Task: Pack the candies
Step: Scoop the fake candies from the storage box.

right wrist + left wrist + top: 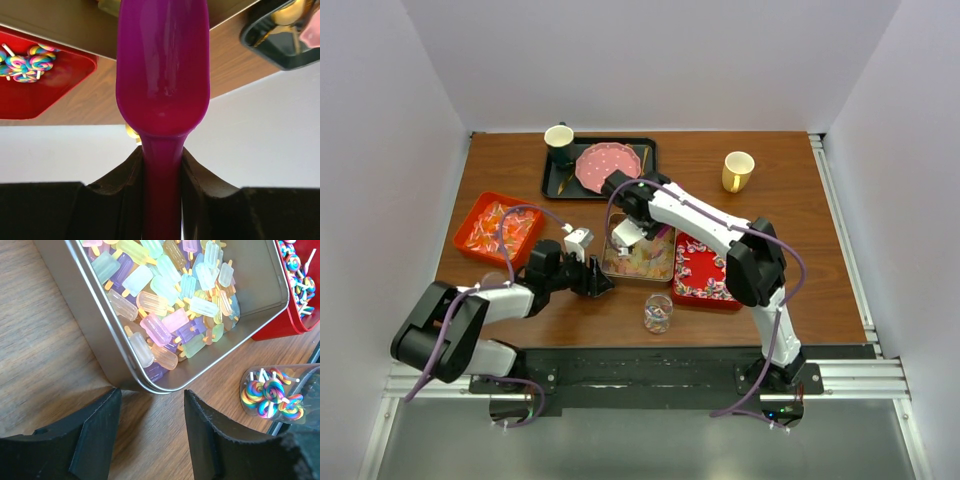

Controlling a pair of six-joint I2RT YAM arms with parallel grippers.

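**Scoop hanging over the pastel tin, left jaws waiting at its corner**

The right gripper (161, 156) is pinching the handle of the purple scoop (162, 75) firmly between its fingers. It is holding the bowl above the silver tin (85, 315), which is sitting near the middle of the table (800, 250). No sweet is showing in the bowl. The left gripper (151, 405) is hovering over bare wood just off the tin's near corner, with its jaws spread and nothing between them.

The candies are lying in three groups:
- The pastel pieces (165, 300) are filling the tin.
- The swirled pieces (270, 392) are sitting partly in the clear cup (658, 313) by the table's near edge. More are lying in the right red tray (280, 322) beside the tin.
- The orange pieces (498, 228) are lying in the left red tray (470, 215) toward the table's left edge.

The step in hand is probably a dig into the pastel heap. To do it well:
- The scoop should be entering at a shallow tilt and pushing toward a tin wall, so the pieces are riding up into the bowl and not skating away.
- The bowl should be levelling before it lifts.
- The light tin is likely to slide under that push, so the left jaws would be helping most by closing on its corner rim first.
- The cup is standing close by, so the carry across should be staying low and slow.
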